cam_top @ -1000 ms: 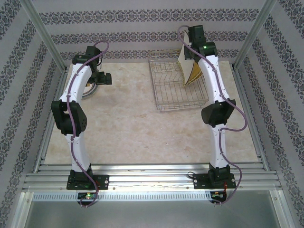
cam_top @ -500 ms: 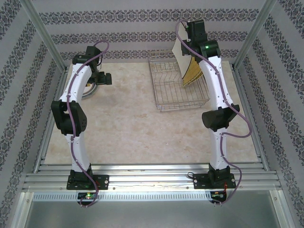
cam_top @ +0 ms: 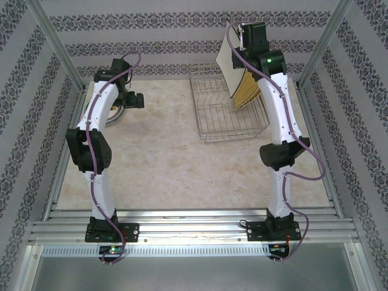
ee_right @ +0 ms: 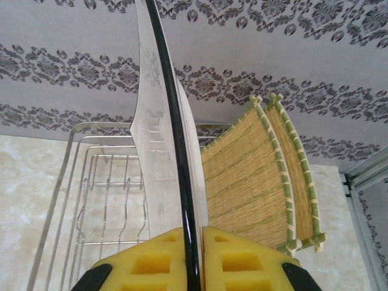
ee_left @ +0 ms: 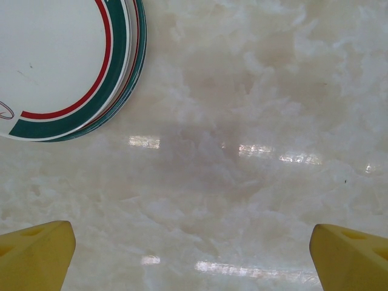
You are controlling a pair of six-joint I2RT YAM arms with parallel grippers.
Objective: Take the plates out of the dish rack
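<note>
My right gripper (ee_right: 193,257) is shut on the edge of a white square plate (ee_right: 159,157) with a black rim. In the top view the right gripper (cam_top: 244,41) holds this plate (cam_top: 226,62) upright, lifted above the back right of the dish rack (cam_top: 225,115). Two yellow woven square plates (ee_right: 248,176) stand on edge in the rack (ee_right: 91,182), seen leaning at its right side (cam_top: 245,94). My left gripper (ee_left: 194,254) is open over bare table, beside a stack of round green-banded plates (ee_left: 60,66) at the far left (cam_top: 114,116).
The marble tabletop (cam_top: 170,163) is walled by patterned panels and metal posts (cam_top: 57,42). The rack's left slots hold bare upright wire prongs (ee_right: 115,176). Aluminium rails (cam_top: 194,227) run along the near edge by the arm bases.
The right arm has risen, lifting the white square plate higher out of the rack and a little to the left. The left arm has not moved.
</note>
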